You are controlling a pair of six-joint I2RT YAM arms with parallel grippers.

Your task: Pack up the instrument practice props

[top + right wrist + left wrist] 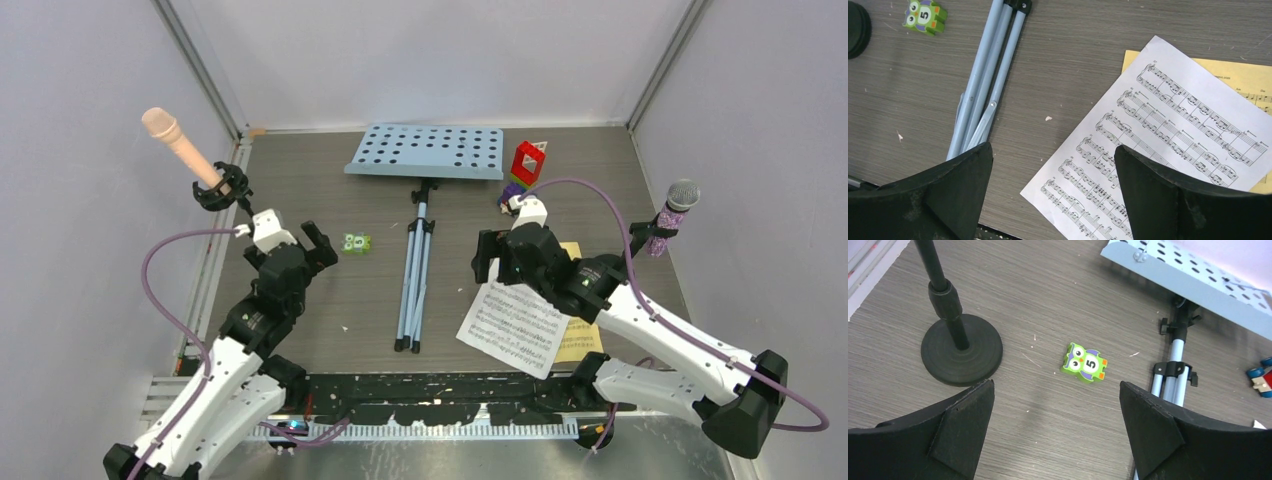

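Counter [330,320] bearing a pale-blue music rack [425,150], lying at rear centre with its legs [415,270] folded together and pointing toward the near edge. At right, a white sheet [515,325] overlaps a yellow sheet [583,340]. Left end effector [1055,390] and right end effector [1053,150]: fingers apart, empty. Peach dildo [175,135] stands far left, purple microphone [675,215] far right. Green block [1084,363] lies left of the legs.
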